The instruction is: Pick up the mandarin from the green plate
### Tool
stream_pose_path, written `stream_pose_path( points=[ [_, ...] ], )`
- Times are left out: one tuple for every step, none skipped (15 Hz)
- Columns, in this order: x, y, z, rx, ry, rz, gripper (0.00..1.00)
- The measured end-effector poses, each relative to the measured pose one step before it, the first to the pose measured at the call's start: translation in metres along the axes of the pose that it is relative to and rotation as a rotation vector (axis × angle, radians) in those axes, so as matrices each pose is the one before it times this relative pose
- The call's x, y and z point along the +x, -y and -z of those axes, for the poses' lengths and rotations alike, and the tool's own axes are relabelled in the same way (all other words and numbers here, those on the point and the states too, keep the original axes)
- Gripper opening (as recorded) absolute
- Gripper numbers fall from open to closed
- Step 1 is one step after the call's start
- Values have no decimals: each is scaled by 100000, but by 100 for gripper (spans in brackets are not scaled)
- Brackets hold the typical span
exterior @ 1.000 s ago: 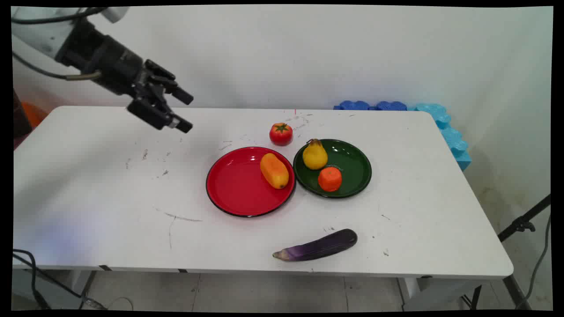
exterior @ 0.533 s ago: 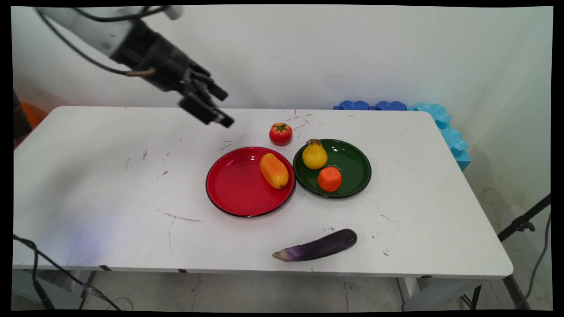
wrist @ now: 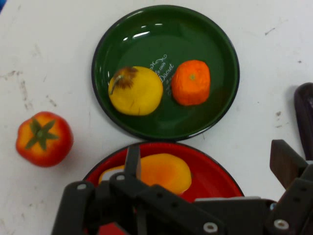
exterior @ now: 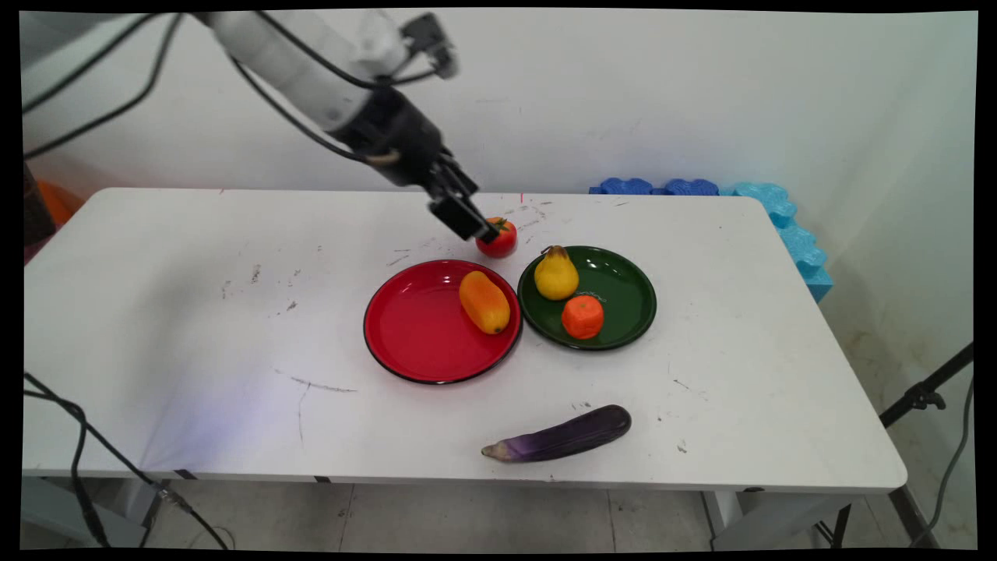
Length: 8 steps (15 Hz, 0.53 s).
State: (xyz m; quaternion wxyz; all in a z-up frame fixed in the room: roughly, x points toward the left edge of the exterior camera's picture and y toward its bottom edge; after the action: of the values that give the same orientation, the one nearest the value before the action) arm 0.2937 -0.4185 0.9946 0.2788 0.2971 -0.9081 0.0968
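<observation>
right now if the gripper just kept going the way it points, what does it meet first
Probably the orange on the green plate, which lies just ahead of the open gripper in the hand view; depth is unclear, so the tomato cannot be ruled out.

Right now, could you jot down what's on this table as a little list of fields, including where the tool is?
tool: open, empty, raised above the table beside the tomato
red plate: holds an orange-yellow fruit
green plate: holds a pear and an orange
tomato: on the bare table behind the plates
eggplant: lying near the front edge
</observation>
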Motion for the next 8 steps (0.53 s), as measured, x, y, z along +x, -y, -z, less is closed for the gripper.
stream_pose_path(
  points=[
    [523, -129, -1089, 126, 960, -477, 100],
    [319, -97, -749, -9, 650, -406, 100],
    [447, -147, -1120, -96, 1044, -668, 100],
    [279, -97, -767, -110, 714, -542, 100],
    [388, -137, -1141, -249, 1128, -858, 100],
    [401, -128, -1371, -384, 1445, -954, 100],
    [391, -86, -1433, -454, 1388, -702, 100],
    [343, -64, -1165, -421, 1096, -510, 100]
  ],
)
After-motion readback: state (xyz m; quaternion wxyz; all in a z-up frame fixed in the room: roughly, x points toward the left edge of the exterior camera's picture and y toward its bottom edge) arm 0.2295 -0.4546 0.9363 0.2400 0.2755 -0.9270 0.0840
